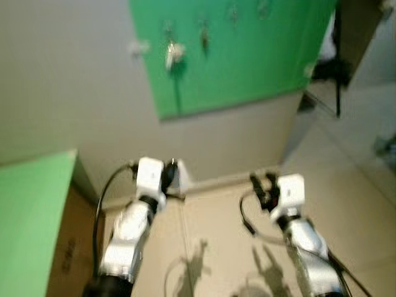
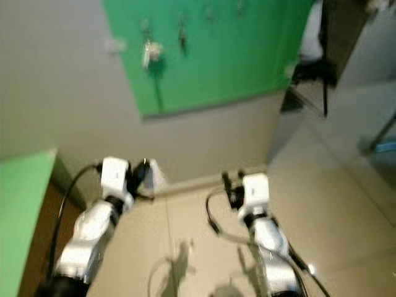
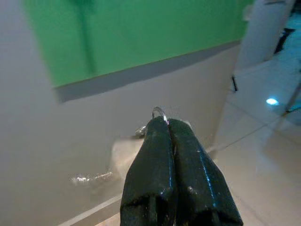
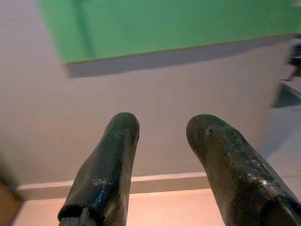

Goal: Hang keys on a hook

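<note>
Left gripper [image 3: 165, 123] clenched on thin silver key ring [image 3: 159, 112]; right gripper [image 4: 162, 129] released. Risk: slipping before green hook board [image 1: 247, 62] at 12 o'clock.

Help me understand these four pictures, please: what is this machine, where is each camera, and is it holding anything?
This is a humanoid robot with two silver arms, each ending in two long black fingers. The two wide pictures come from a stereo camera on its head, looking down at its own arms, the tiled floor and a grey wall carrying a green board. Small items hang on that board, one being a pale bunch; blur hides what they are. The other two pictures come from wrist cameras looking along the fingers. The left gripper is shut on a metal key ring that pokes out at its tips. The right gripper is open and holds nothing.
</note>
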Motion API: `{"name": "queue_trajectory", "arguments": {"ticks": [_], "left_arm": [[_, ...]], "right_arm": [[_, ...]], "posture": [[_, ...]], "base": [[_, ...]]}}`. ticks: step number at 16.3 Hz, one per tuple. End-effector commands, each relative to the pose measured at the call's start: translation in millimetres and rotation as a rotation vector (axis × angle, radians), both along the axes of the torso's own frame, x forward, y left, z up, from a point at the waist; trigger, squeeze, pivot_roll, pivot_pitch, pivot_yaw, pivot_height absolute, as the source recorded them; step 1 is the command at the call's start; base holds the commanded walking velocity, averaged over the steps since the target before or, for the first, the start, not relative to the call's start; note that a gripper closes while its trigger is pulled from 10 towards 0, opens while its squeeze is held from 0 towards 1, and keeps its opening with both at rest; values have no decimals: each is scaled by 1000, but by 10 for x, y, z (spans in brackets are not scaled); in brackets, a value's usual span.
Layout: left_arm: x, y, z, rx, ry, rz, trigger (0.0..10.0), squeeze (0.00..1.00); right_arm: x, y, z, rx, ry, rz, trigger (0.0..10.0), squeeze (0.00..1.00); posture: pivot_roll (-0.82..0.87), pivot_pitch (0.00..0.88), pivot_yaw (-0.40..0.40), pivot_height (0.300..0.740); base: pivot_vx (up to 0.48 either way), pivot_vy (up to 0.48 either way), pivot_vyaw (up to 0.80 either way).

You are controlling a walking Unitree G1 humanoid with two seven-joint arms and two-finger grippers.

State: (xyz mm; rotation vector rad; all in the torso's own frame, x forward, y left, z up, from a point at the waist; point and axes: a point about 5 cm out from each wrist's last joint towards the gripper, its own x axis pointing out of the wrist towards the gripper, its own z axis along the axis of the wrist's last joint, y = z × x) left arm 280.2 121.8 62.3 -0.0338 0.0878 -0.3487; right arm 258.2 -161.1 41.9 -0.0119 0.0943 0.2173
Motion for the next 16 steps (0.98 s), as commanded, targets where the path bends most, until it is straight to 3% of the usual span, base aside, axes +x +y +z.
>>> {"name": "queue_trajectory", "arguments": {"ticks": [1, 16], "left_arm": [[5, -12, 18, -1, -11, 9, 0, 0], [-34, 53, -3, -17, -9, 87, 0, 0]], "right_arm": [[23, 14, 4, 4, -5, 4, 10000, 0], [62, 75, 33, 14, -2, 37, 10000, 0]], "posture": [[-244, 0, 114, 727], [-216, 0, 92, 727]], "base": [[300, -371, 0], [307, -366, 0]]}}
